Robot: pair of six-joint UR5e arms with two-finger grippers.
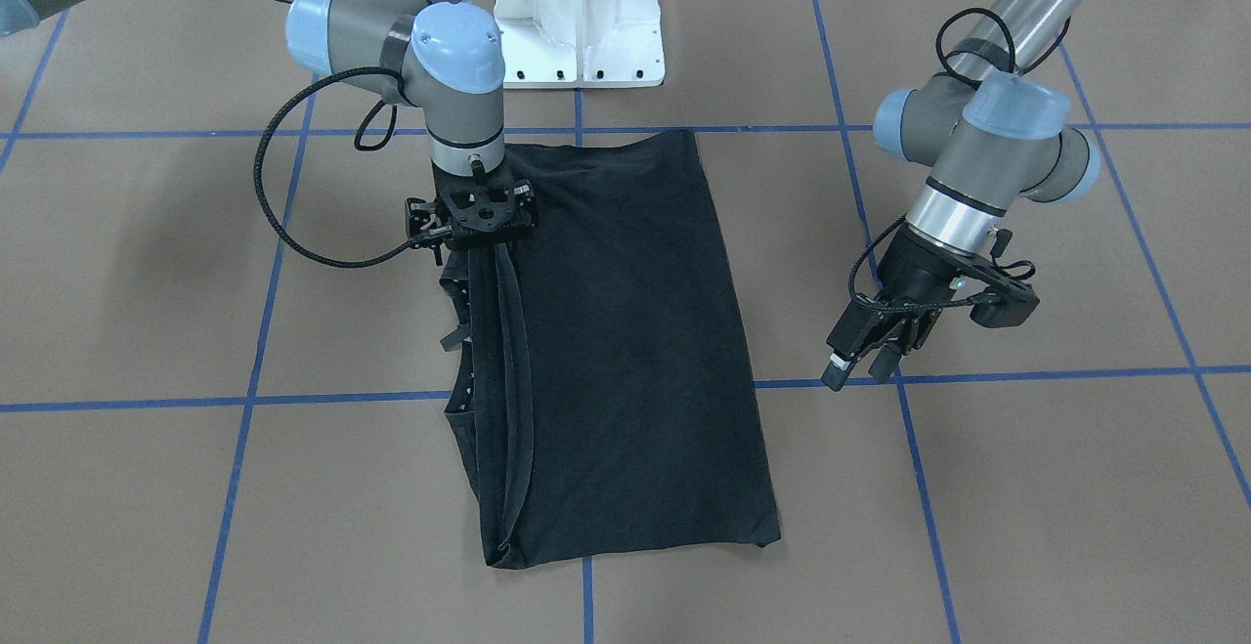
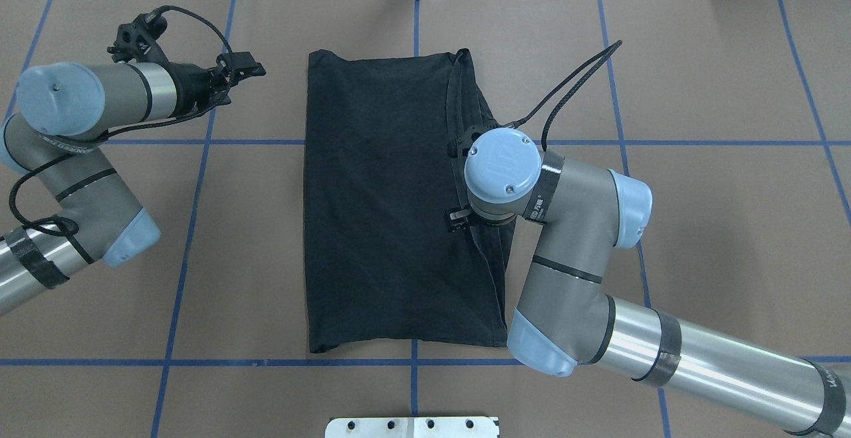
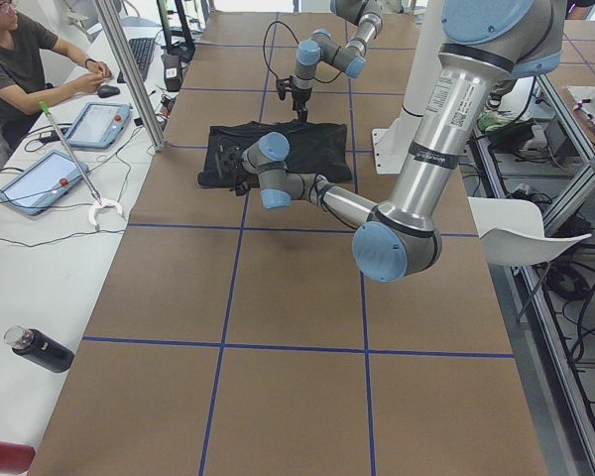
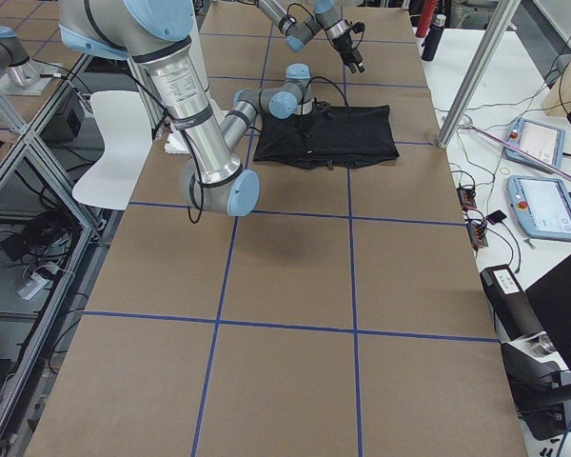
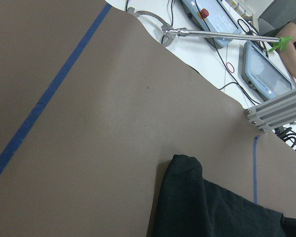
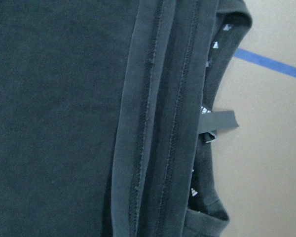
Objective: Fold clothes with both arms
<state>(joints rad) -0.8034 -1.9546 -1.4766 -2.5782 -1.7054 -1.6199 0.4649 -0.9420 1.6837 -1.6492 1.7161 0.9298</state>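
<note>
Jaws spread on down-angled left arm (image 1: 977, 150) beside T-shirt (image 1: 625, 331); on right arm (image 1: 459, 87), upright over it, untellable.

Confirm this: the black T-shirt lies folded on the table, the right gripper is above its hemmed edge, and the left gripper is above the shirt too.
Not quite. The left gripper is not above the T-shirt; it hangs over bare table beside it, as the exterior front-facing view shows. The rest holds.

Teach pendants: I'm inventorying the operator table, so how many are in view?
2. Both lie on the white side table: the far pendant and the near pendant right beside it. Others could sit outside the views.
</note>
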